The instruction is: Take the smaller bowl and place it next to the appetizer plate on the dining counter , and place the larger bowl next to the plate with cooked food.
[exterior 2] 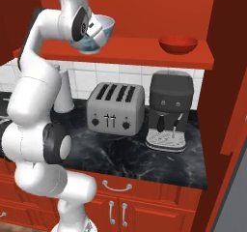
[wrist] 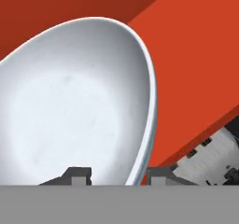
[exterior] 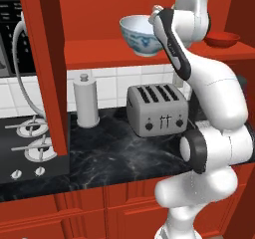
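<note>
We were on the larger bowl [wrist: 70, 101] first — it sat on the red shelf [exterior: 99, 51], jaws open around its rim at our twelve o'clock. Next, we judged, a clean lift — smaller bowl [exterior 2: 178, 44] waited at three o'clock.

Arm was reaching way up high, elbow bent and forearm angled upward. The gripper [wrist: 116, 174] had one finger on each side of a rim, still open.

larger bowl [exterior: 139, 34] half hidden by arm, toaster [wrist: 217, 155] cropped
</note>
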